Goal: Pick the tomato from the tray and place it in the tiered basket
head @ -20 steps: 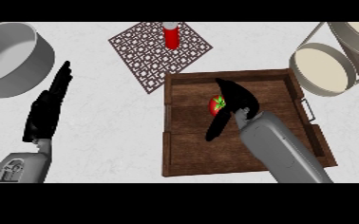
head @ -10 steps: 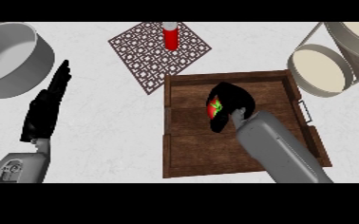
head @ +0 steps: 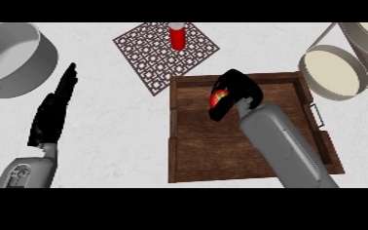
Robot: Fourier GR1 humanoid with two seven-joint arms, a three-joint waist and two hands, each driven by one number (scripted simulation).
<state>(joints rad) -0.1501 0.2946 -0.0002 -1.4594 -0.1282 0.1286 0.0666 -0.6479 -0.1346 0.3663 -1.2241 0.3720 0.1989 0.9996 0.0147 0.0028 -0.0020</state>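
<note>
Right hand [head: 236, 93] curled round tomato [head: 218, 99], above wooden tray [head: 188, 141]; grasp done by look of it. Carry to tiered basket [head: 332, 73], upper right, not yet done. Left hand [head: 54, 111] open, held above tabletop [head: 108, 126].

Dark brown wooden tray [head: 188, 165] with visible plank grain, matt pale speckled stone-like counter [head: 115, 141], brown openwork lattice mat [head: 147, 53], smooth grey pot [head: 22, 61], glossy red tomato [head: 217, 99], matt black right hand [head: 241, 90].
</note>
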